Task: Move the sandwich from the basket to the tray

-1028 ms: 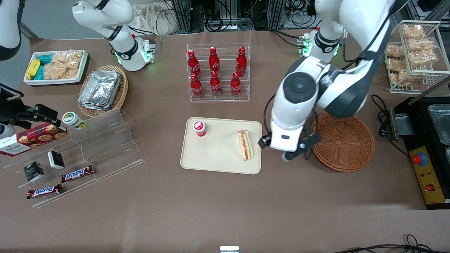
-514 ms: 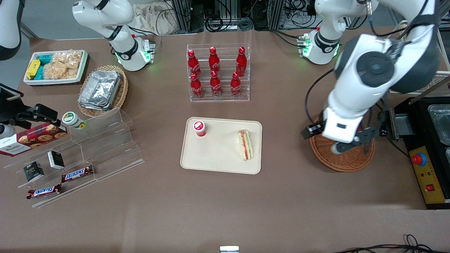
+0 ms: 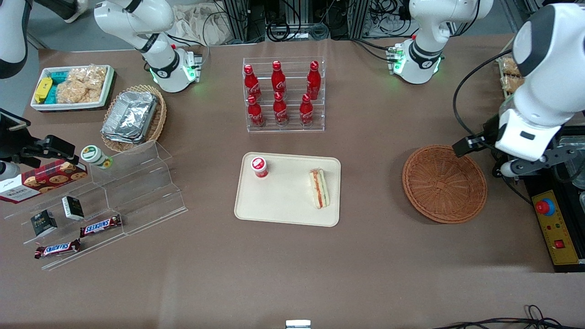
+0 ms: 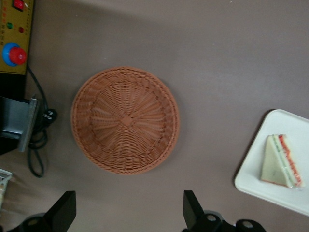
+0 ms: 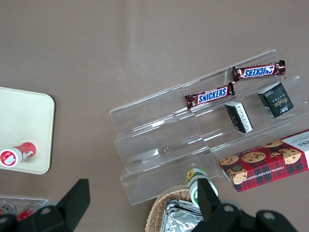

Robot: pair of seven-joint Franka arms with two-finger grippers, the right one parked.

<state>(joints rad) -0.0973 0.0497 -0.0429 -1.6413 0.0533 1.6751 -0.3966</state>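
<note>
On the brown tabletop [image 3: 292, 265], nearest the front camera, a cream tray [image 3: 283, 205] holds the sandwich [image 3: 319, 188] lying along the edge that faces the working arm's end, and a small red-capped bottle [image 3: 259, 167] standing at the corner toward the parked arm's end. Beside the tray, toward the working arm's end, the round reddish-brown basket [image 3: 444, 183] sits with nothing in it; the wrist view shows its woven bottom [image 4: 125, 120] bare. Farther from the camera, a clear rack [image 3: 284, 96] carries six red bottles in two rows. The left arm's gripper [image 3: 532, 164] hangs above the table's working-arm end, just past the basket's rim, beside the black box with the red button. Its fingers [image 4: 65, 209] are spread wide apart and grip nothing.
</note>
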